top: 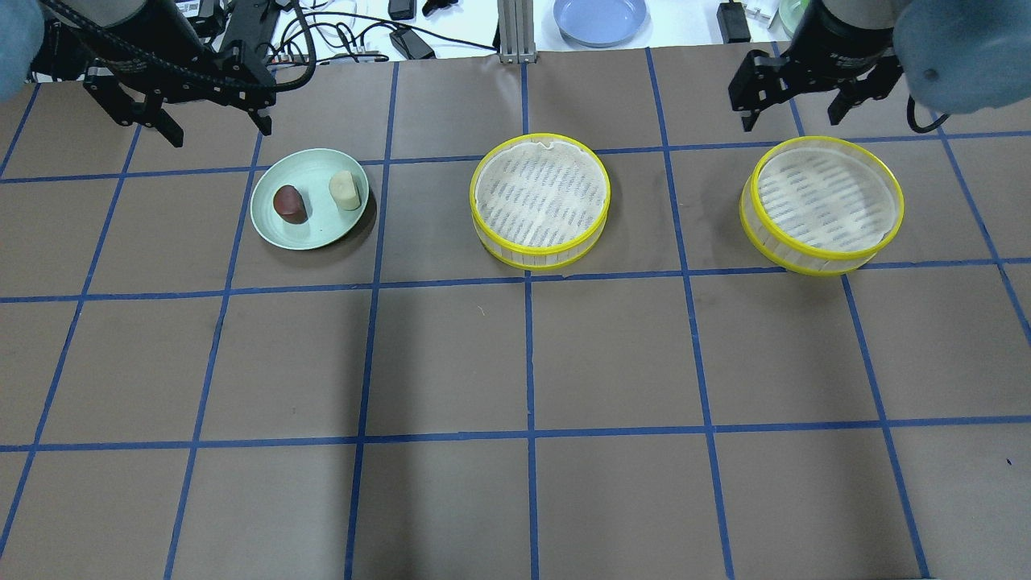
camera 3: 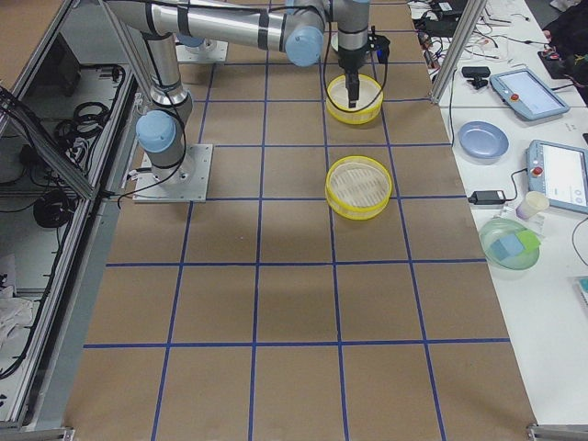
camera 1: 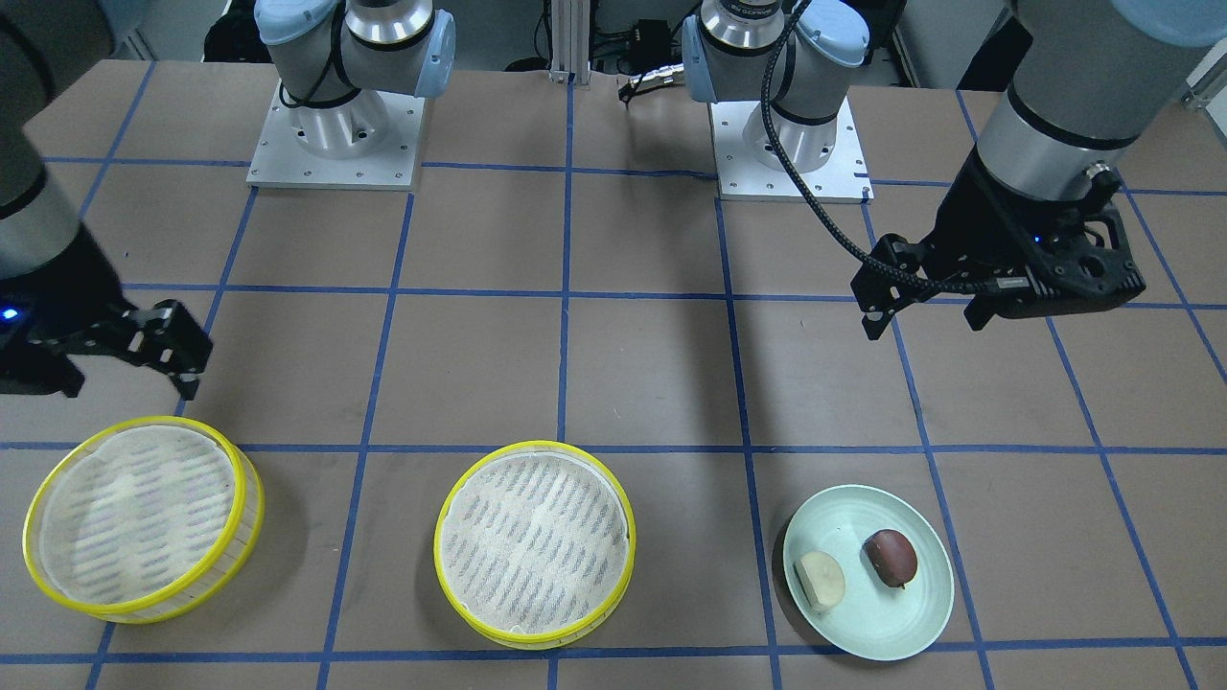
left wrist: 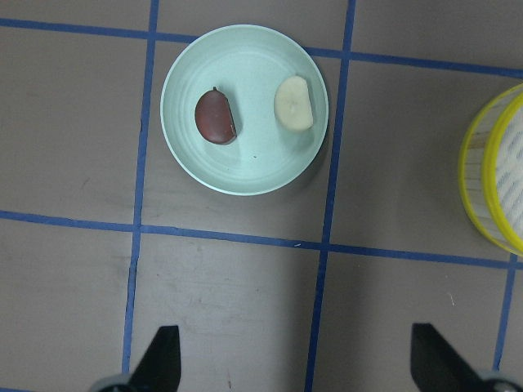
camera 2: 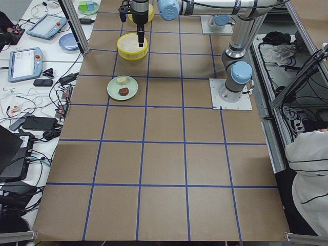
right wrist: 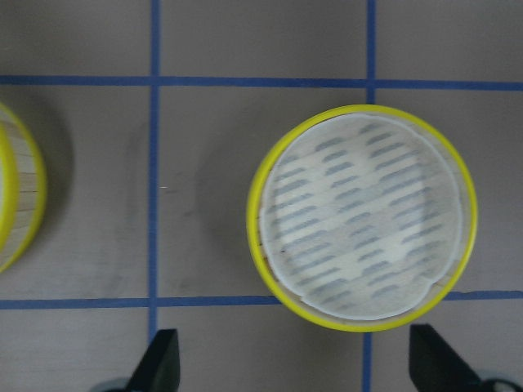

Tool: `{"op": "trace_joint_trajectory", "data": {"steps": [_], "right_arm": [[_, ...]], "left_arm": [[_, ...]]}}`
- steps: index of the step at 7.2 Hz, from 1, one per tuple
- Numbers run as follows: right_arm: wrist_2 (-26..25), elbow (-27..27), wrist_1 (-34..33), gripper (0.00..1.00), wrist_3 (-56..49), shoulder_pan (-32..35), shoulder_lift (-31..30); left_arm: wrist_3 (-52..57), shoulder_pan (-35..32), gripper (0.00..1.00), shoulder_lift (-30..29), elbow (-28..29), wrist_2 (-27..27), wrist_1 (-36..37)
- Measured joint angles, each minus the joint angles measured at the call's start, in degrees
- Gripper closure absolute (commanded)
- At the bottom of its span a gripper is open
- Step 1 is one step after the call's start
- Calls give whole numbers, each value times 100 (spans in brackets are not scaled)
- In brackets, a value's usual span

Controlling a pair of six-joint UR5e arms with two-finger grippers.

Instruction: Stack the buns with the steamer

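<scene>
So both buns are sitting on the little pale green plate (top: 310, 235) over on the robot's left side of the table (top: 515, 362), with the dark reddish-brown bun (top: 290, 204) and the cream bun (top: 345, 191) side by side but not touching. The two yellow-rimmed steamers are paper-lined with nothing in them. One steamer (top: 538, 253) is in the middle and the other steamer (top: 805, 259) is off to the right. The left claw (top: 219, 122) hangs in the air near the plate, fingers spread wide and gripping nothing. The right claw (top: 792, 117) is the same deal up by the right-hand steamer, spread wide.
</scene>
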Motion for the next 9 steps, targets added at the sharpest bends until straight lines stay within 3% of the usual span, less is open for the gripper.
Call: {"op": "trace_joint_trajectory", "data": {"steps": [2, 4, 5, 6, 7, 9], "right_arm": [[18, -60, -503, 0, -710, -705, 719], [52, -165, -1145, 8, -1146, -1145, 1524], [59, -196, -1296, 16, -1410, -1310, 1805], [66, -206, -1364, 37, -1669, -1473, 2036], [84, -201, -1387, 52, -1900, -1574, 2187], [256, -164, -1392, 71, -2050, -1628, 2270]], "left_arm": [[-41, 12, 0, -481, -328, 1, 1152], [-156, 55, 3, -1218, -500, -81, 2288], [-195, 113, 9, -1561, -514, -208, 2662], [-211, 173, 20, -1893, -513, -309, 2985], [-214, 207, 20, -2178, -504, -389, 3223], [-224, 221, 22, -2593, -484, -519, 3390]]}}
